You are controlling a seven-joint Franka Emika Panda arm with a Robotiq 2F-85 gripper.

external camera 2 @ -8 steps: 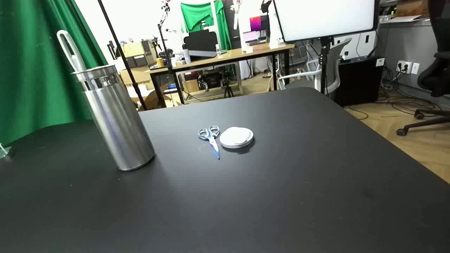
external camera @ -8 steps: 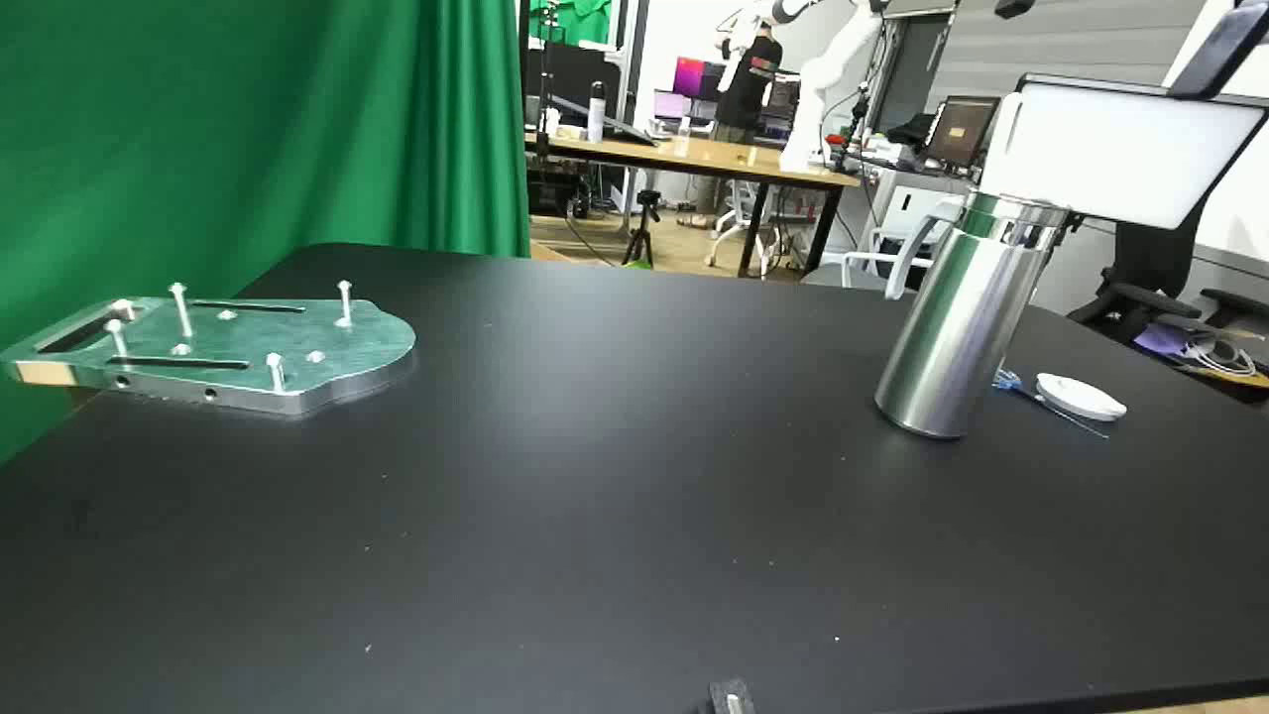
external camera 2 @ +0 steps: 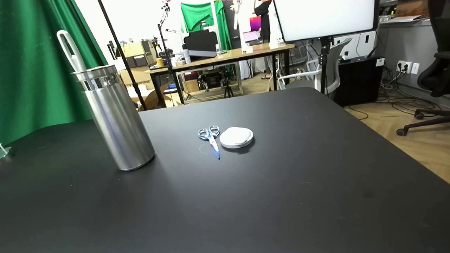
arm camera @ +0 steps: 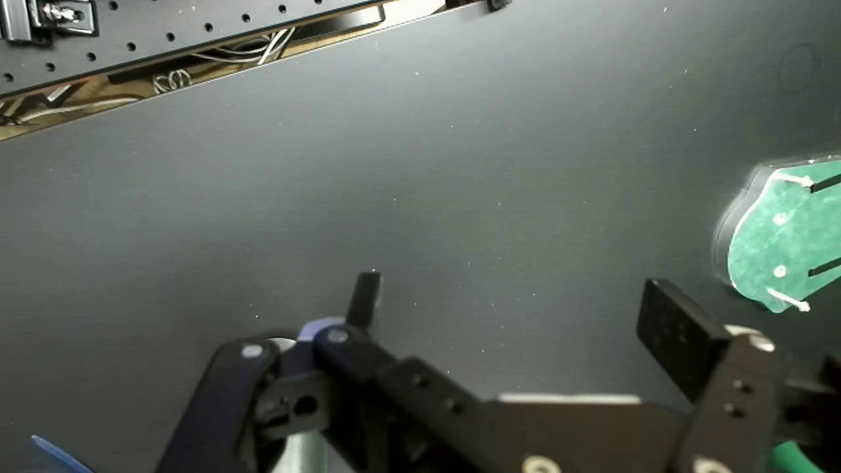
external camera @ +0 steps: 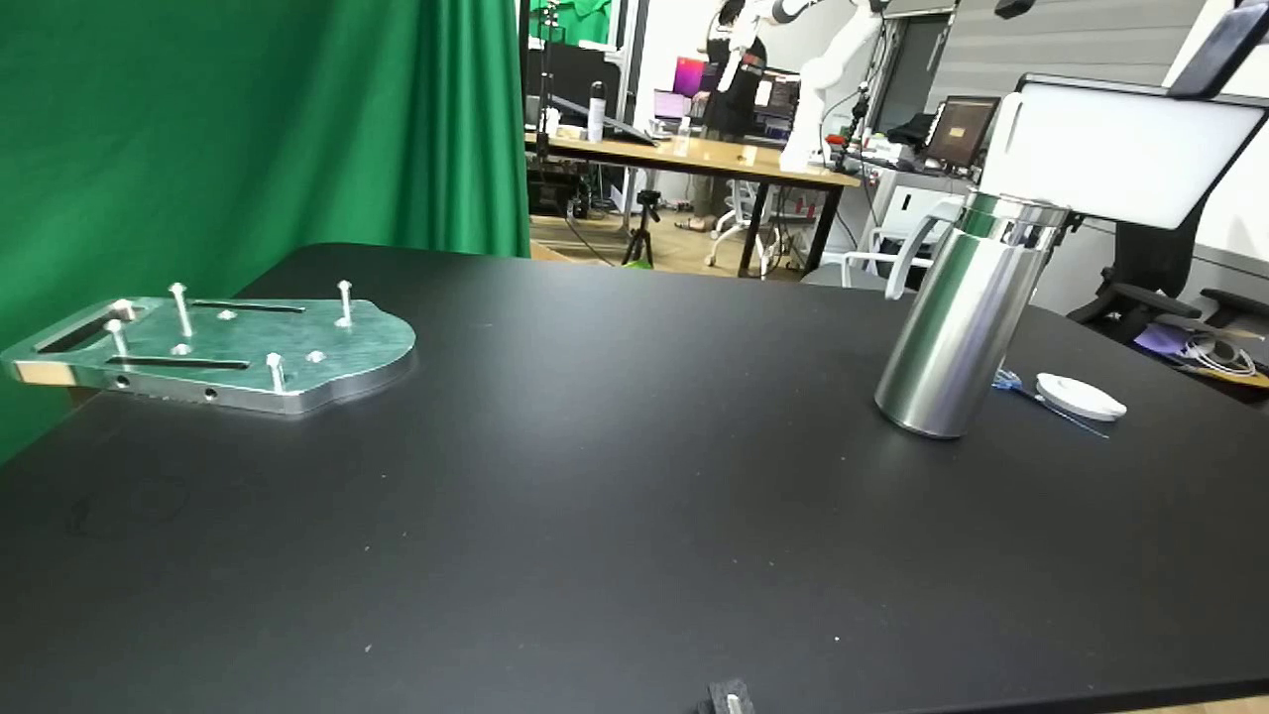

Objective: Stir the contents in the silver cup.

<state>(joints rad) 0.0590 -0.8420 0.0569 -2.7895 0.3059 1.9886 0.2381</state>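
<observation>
Tall and brushed metal, the silver cup stands on the black table in both exterior views. It has a grey side handle in an exterior view. A pale utensil with a looped end sticks up out of its mouth; the contents inside are hidden. In the wrist view a sliver of the silver cup shows behind the gripper's left side. My gripper is open, its fingers wide apart with only dark tabletop visible between them. One exterior view shows my gripper's fingertips.
Scissors and a white round lid lie beside the cup. A green metal plate with upright pegs rests at the table's far end from the cup. A perforated black rail runs along a table edge in the wrist view.
The cup, scissors, lid and plate stay where they were. Only a person at the background desk has shifted position.
</observation>
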